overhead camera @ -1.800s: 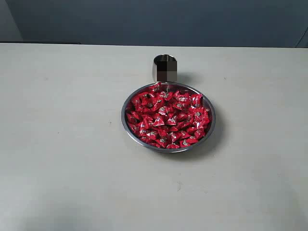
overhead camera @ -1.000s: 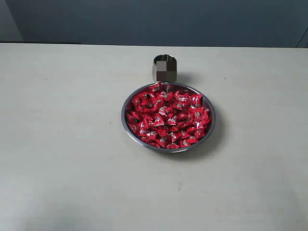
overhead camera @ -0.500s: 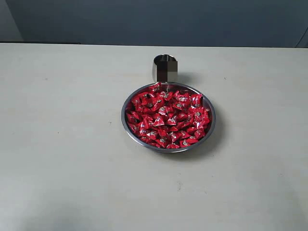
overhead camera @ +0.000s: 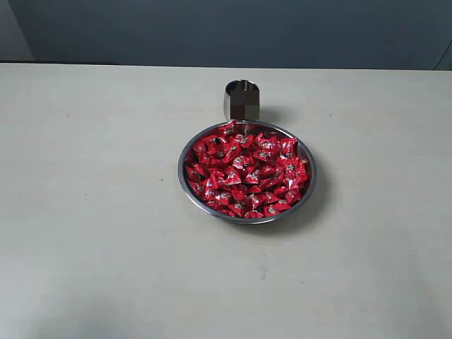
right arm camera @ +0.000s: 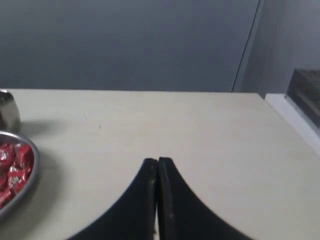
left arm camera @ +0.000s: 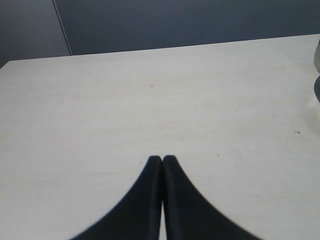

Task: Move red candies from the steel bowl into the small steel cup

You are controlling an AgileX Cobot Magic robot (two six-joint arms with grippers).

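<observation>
The steel bowl [overhead camera: 189, 189] sits mid-table, heaped with red candies [overhead camera: 246, 174]. Just behind it stands the small steel cup [overhead camera: 241, 99]. Neither arm shows in the exterior view. My left gripper [left arm camera: 162, 159] is shut with nothing in it, over bare table; only slivers of metal show at that view's edge. My right gripper [right arm camera: 158, 160] is shut and empty too. In the right wrist view the steel bowl [right arm camera: 31, 176] with red candies [right arm camera: 11, 167] and the small steel cup [right arm camera: 8, 110] lie well off to one side of the fingertips.
The pale table [overhead camera: 99, 212] stretches wide on both sides of the bowl. A dark wall [overhead camera: 226, 32] runs behind its far edge. In the right wrist view the table's edge [right arm camera: 287, 117] and a dark object [right arm camera: 306, 92] beyond it show.
</observation>
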